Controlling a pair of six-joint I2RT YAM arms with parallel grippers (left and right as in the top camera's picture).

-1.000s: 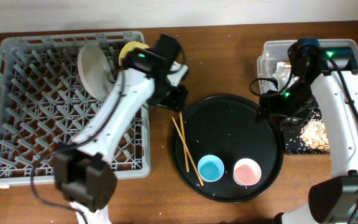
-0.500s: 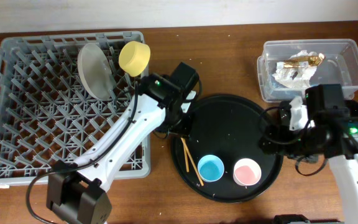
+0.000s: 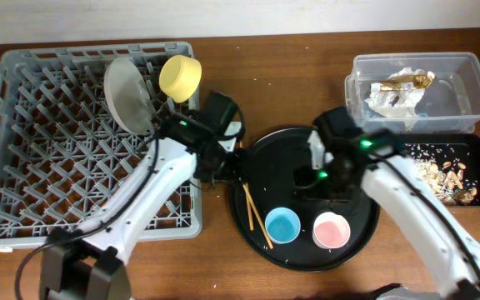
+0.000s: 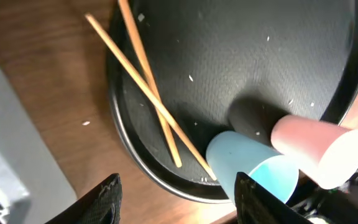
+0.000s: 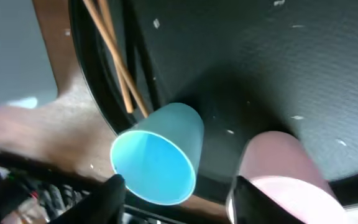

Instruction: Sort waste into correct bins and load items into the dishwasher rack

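Roughly two-thirds done: waste sorted, cups and chopsticks not yet loaded.
The dishwasher rack (image 3: pixel 48 183), left of the round black tray (image 3: pixel 298 158), holds the plate (image 3: pixel 126 93) and yellow bowl (image 3: pixel 180 77). Right of the tray, the clear tub (image 3: pixel 473 83) holds the napkin (image 3: pixel 394 96) and the shallow black tray (image 3: pixel 473 150) holds the food scraps (image 3: pixel 444 175). On the tray sit the blue cup (image 3: pixel 282 225), pink cup (image 3: pixel 332 230) and chopsticks (image 3: pixel 252 204). Above it hover the left gripper (image 4: pixel 182 202) and right gripper (image 5: pixel 176 202), both spread and empty.
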